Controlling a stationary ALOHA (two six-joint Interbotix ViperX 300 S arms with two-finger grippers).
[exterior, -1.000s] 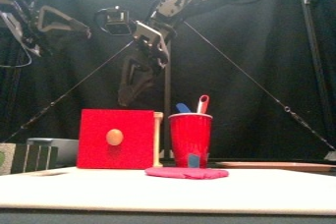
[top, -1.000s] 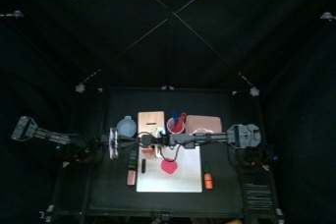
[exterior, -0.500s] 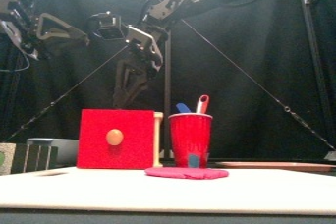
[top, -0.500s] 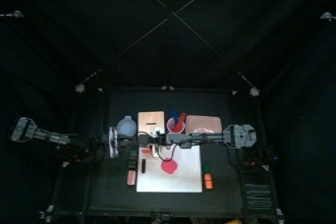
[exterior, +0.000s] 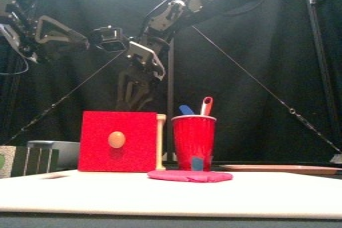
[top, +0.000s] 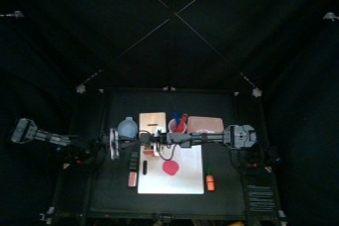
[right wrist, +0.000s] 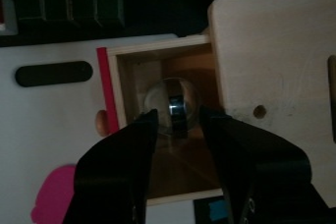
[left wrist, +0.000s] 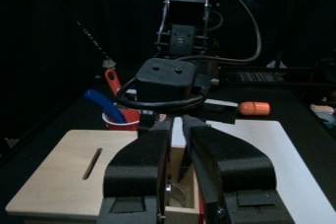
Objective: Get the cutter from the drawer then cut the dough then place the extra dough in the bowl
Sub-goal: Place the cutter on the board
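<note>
While your right arm is swinging its elbow lower than a second ago, the right end effector (right wrist: pixel 180 118) is hanging spread over the open drawer (right wrist: pixel 184 71), gripping nothing; the cutter (right wrist: pixel 174 100) is lying inside, at its tips. Pickup is pending. Whether the left end effector (left wrist: pixel 180 159) is gripping, you cannot tell.

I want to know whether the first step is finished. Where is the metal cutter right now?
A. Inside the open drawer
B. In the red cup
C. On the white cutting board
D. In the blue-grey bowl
A: the right wrist view shows the round metal cutter lying in the open drawer, with the right gripper open above it.
</note>
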